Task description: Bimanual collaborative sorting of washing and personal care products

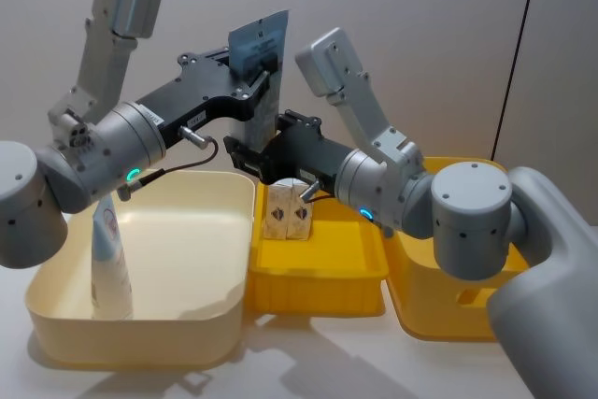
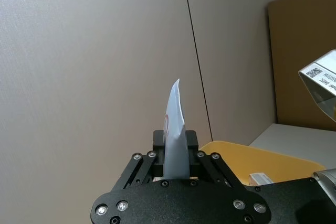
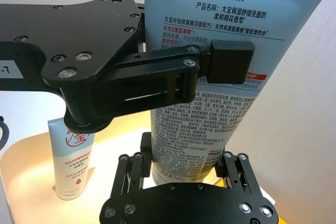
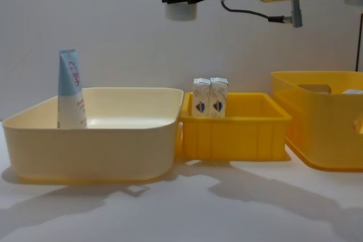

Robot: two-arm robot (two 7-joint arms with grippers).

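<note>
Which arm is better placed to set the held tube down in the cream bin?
Left, probably. The left gripper and right gripper both clamp the large tube, but the left arm spans the cream bin, where a small tube stands.

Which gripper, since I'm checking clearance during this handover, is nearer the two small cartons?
Right. The right gripper holds the light-blue tube's lower end just above the cartons. The left gripper clamps the tube higher up.
</note>
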